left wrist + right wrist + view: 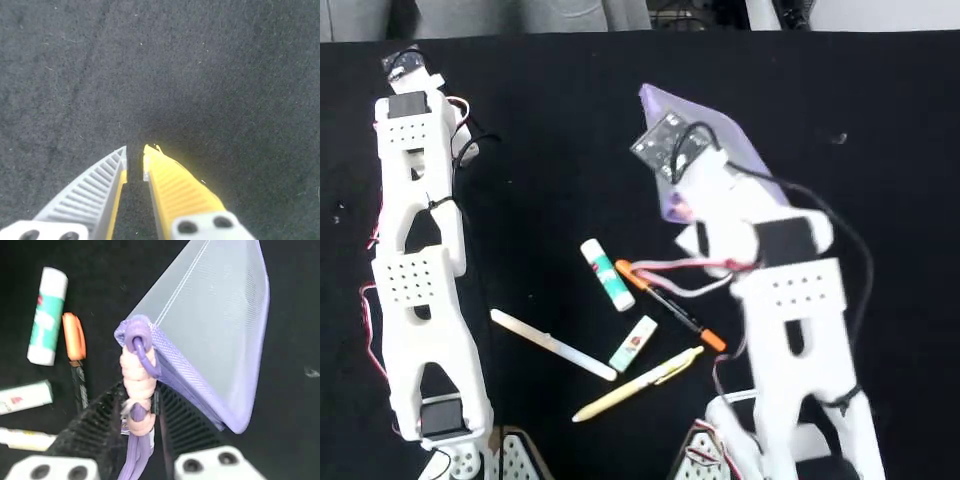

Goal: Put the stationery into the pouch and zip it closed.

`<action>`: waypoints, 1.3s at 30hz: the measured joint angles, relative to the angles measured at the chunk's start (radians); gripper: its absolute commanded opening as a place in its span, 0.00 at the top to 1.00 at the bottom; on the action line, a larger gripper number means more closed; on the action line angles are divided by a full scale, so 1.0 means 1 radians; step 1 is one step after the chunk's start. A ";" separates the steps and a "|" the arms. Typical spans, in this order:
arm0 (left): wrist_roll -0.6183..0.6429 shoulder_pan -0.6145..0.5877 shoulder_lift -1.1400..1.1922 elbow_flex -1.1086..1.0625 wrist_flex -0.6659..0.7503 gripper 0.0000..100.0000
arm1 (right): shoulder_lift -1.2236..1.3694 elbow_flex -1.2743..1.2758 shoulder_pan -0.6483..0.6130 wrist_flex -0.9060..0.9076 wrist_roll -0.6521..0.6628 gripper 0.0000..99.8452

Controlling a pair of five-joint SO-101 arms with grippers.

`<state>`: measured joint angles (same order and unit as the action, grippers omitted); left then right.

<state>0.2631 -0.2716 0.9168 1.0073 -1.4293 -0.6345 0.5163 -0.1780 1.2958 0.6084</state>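
The purple mesh pouch (705, 130) (215, 325) hangs above the table's back centre. My right gripper (142, 390) (682, 212) is shut on the pink and purple pull cord (137, 385) at the pouch's near corner. In front of it lie a glue stick (607, 275) (47, 315), an orange-capped black pen (672, 308) (75, 337), a small eraser (633, 343) (25, 397), a white pen (552, 345) and a yellow pen (638, 383) (22, 438). My left gripper (135, 156) (418, 78) is at the far left back, shut and holding nothing above the bare cloth.
A black cloth (540, 150) covers the table. The left arm (420, 280) stretches along the left side. The right arm (790, 300) stands right of the stationery, and its cables (680, 270) hang over the orange-capped pen.
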 measured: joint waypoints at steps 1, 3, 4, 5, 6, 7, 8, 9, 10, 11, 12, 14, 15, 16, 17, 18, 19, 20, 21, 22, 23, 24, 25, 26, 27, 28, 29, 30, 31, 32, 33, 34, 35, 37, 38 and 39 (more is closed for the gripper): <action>0.000 0.000 0.000 0.000 0.000 0.93 | -0.018 0.038 -0.017 -0.035 -0.023 0.99; 0.000 0.000 0.000 0.000 0.000 0.93 | -0.058 0.117 -0.044 -0.103 -0.066 0.99; 0.000 0.000 0.000 0.000 0.000 0.93 | -0.075 0.155 -0.052 -0.138 -0.087 0.99; 0.000 0.000 0.000 0.000 0.000 0.93 | -0.092 0.192 -0.058 -0.176 -0.107 0.99; 0.000 0.000 0.000 0.000 0.000 0.93 | -0.110 0.233 -0.066 -0.216 -0.130 0.99; 0.000 0.000 0.000 0.000 0.000 0.93 | -0.126 0.276 -0.072 -0.259 -0.150 0.99; 0.000 0.000 0.000 0.000 0.000 0.93 | -0.144 0.318 -0.078 -0.308 -0.175 0.99; 0.000 0.002 0.000 0.000 0.000 0.93 | -0.166 0.359 -0.078 -0.354 -0.195 0.99; 0.000 0.008 0.000 0.000 0.000 0.93 | -0.186 0.400 -0.078 -0.397 -0.215 0.99; 0.000 0.015 0.000 0.000 0.000 0.93 | -0.207 0.439 -0.078 -0.439 -0.230 0.99; 0.000 0.028 0.000 0.000 -0.006 0.93 | -0.229 0.471 -0.078 -0.471 -0.241 0.99; 0.000 0.054 0.000 0.000 -0.049 0.93 | -0.273 0.526 -0.078 -0.517 -0.252 0.99; 0.000 0.071 0.000 0.000 -0.075 0.93 | -0.296 0.549 -0.078 -0.532 -0.253 0.99; 0.000 0.087 0.000 0.000 -0.101 0.93 | -0.319 0.569 -0.078 -0.545 -0.255 0.99; 0.000 0.109 0.000 0.009 -0.132 0.93 | -0.342 0.589 -0.078 -0.552 -0.255 0.99; 0.000 0.130 0.000 0.023 -0.164 0.93 | -0.362 0.606 -0.078 -0.560 -0.255 0.99; 0.000 0.152 0.000 0.037 -0.195 0.93 | -0.381 0.624 -0.078 -0.568 -0.255 0.99; 0.000 0.170 0.000 0.055 -0.219 0.93 | -0.397 0.640 -0.078 -0.574 -0.255 0.99; 0.000 0.189 0.000 0.072 -0.242 0.93 | -0.416 0.657 -0.078 -0.580 -0.255 0.99; 0.000 0.206 0.000 0.086 -0.267 0.93 | -0.433 0.671 -0.078 -0.583 -0.255 0.99; 0.000 0.219 0.000 0.104 -0.287 0.94 | -0.450 0.680 -0.078 -0.586 -0.255 0.99; 0.000 0.233 0.000 0.123 -0.299 0.94 | -0.468 0.690 -0.078 -0.586 -0.255 0.99; 0.000 0.247 0.000 0.140 -0.310 0.94 | -0.483 0.698 -0.078 -0.588 -0.255 0.99; 0.000 0.259 0.000 0.155 -0.315 0.94 | -0.497 0.704 -0.078 -0.591 -0.255 0.99; 0.000 0.269 0.000 0.169 -0.319 0.94 | -0.509 0.707 -0.078 -0.591 -0.255 0.99; 0.000 0.275 0.000 0.173 -0.321 0.94 | -0.519 0.707 -0.078 -0.591 -0.255 0.99; 0.000 0.281 0.000 0.175 -0.321 0.94 | -0.528 0.710 -0.078 -0.591 -0.255 0.99; 0.000 0.284 0.000 0.176 -0.321 0.94 | -0.535 0.718 -0.078 -0.591 -0.255 0.99; 0.000 0.285 0.000 0.176 -0.321 0.94 | -0.537 0.720 -0.078 -0.591 -0.255 0.99; 0.000 0.288 -0.002 0.176 -0.321 0.94 | -0.537 0.720 -0.078 -0.591 -0.255 0.99; 0.000 0.290 -0.012 0.175 -0.322 0.94 | -0.537 0.720 -0.078 -0.591 -0.255 0.99; 0.000 0.290 -0.029 0.167 -0.324 0.94 | -0.537 0.720 -0.078 -0.591 -0.255 0.99; 0.000 0.290 -0.058 0.152 -0.324 0.94 | -0.537 0.720 -0.077 -0.591 -0.255 0.99; 0.000 0.290 -0.138 0.112 -0.324 0.94 | -0.537 0.720 -0.077 -0.591 -0.258 0.99; 0.000 0.292 -0.190 0.080 -0.324 0.93 | -0.537 0.720 -0.077 -0.591 -0.265 0.99; 0.000 0.293 -0.247 0.044 -0.324 0.93 | -0.537 0.720 -0.083 -0.591 -0.281 0.99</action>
<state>0.2631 0.0215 0.6697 1.0518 -1.7530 -1.1715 1.2359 -0.2608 0.7050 0.3276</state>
